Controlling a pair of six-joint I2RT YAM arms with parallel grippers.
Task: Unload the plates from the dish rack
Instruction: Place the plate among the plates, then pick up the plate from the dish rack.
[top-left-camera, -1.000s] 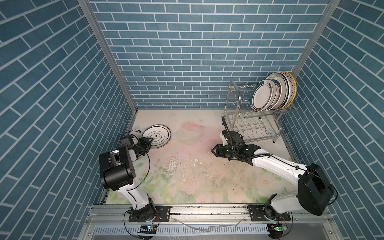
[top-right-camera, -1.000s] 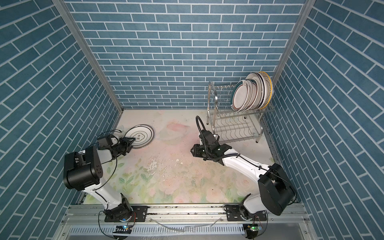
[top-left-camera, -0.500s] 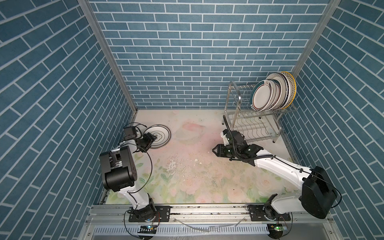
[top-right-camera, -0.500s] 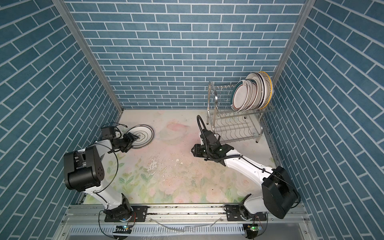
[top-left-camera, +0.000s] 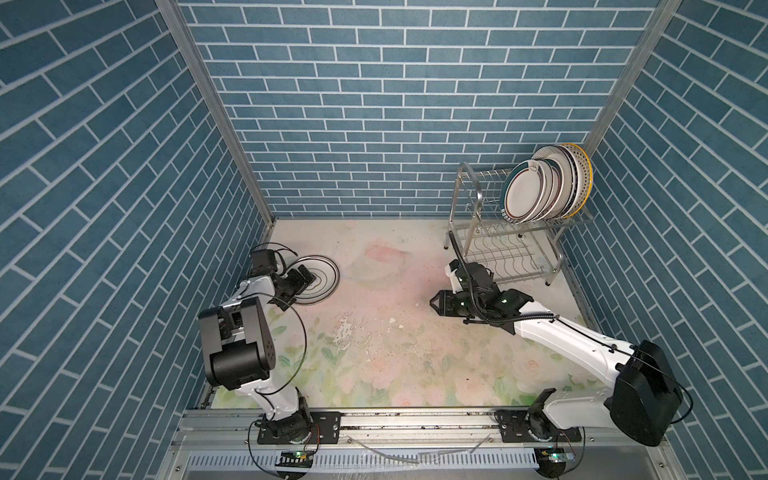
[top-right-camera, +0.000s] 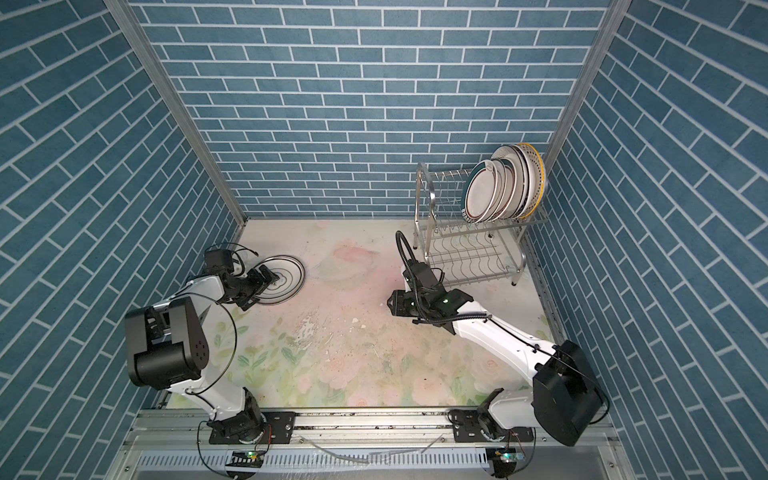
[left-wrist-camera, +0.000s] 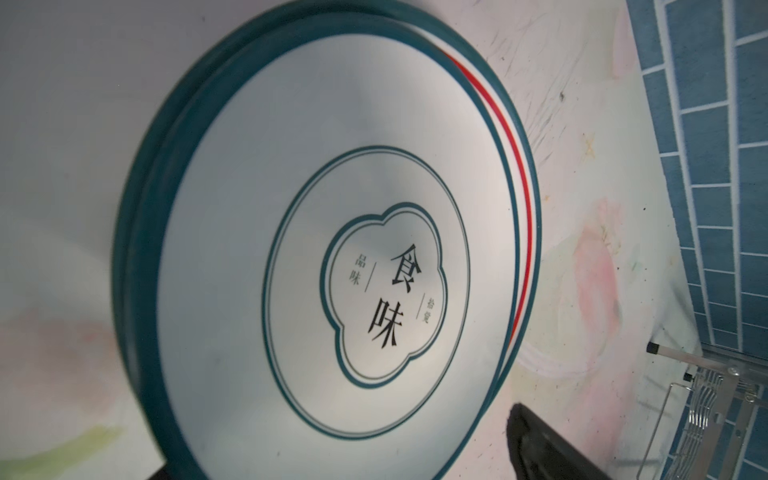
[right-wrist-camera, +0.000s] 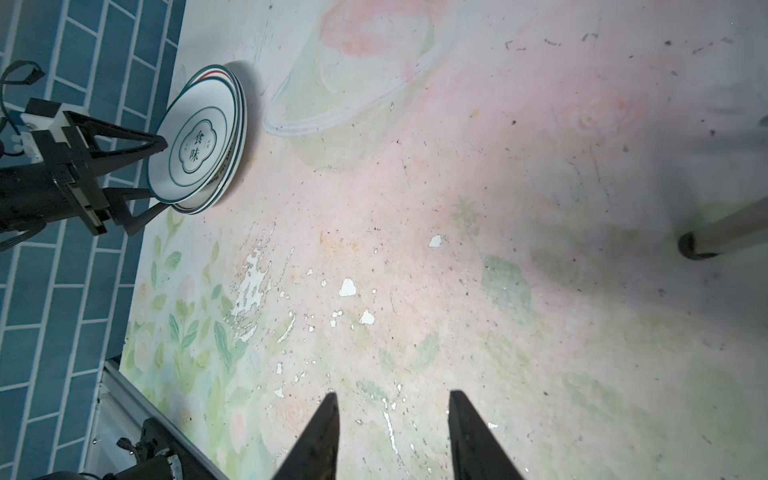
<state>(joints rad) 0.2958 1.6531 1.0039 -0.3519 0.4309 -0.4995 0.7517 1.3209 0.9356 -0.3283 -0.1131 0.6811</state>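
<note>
Plates (top-left-camera: 544, 187) left to unload: where are they seen in a top view, and which arm is closer?

Reply: They're stood on edge in the upper tier of the dish rack (top-left-camera: 469, 195), bunched at its right end by the wall, faces turned along the rack's length. Nothing is spotted in the lower tier. The right fingers (top-left-camera: 440, 301) are nearer, but they're pointed at mid-bench, so the rack is behind them and higher up. The same layout is shown in both top views. A stack (top-right-camera: 282, 280) is laid flat on the bench (top-right-camera: 353, 365) at far left, its near rim straddled by the left fingers (top-right-camera: 266, 276).

OP: And the left wrist view?

Reply: It's filled by the stack's top plate (left-wrist-camera: 353, 270), teal-rimmed, with a red-lined one (left-wrist-camera: 524, 199) under it. Only one finger (left-wrist-camera: 540, 440) is caught, just beside the rim. Contact can't be told.

OP: Right wrist?

Reply: The right fingers (right-wrist-camera: 324, 436) are seen part-spread with bare bench between, nothing held. The left fingers (right-wrist-camera: 120, 133) are spread wide either side of the stack's edge, not clamped.
</note>
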